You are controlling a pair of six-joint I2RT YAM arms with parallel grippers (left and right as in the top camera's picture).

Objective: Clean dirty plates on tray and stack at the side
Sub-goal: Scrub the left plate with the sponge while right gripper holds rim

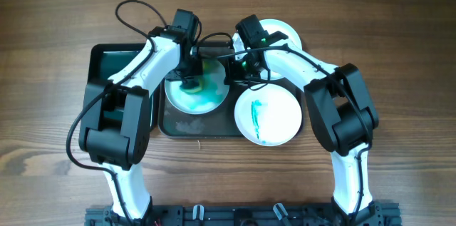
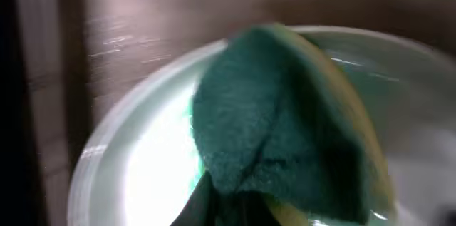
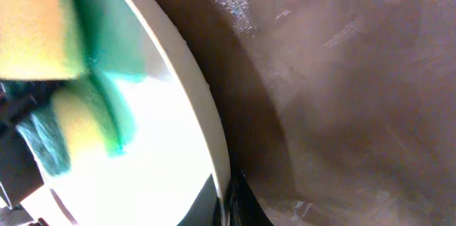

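A white plate smeared with teal lies on the left half of the dark grey tray. My left gripper is shut on a green and yellow sponge and presses it onto this plate. My right gripper is shut on the plate's right rim; the sponge shows at the upper left of the right wrist view. A second plate with a teal streak lies at the tray's right end. A third, plain white plate sits at the tray's back right corner, partly hidden by my right arm.
A smaller black tray with a teal inside stands to the left of the grey tray, partly under my left arm. Bare wooden table surrounds both trays. The wet grey tray floor fills the right part of the right wrist view.
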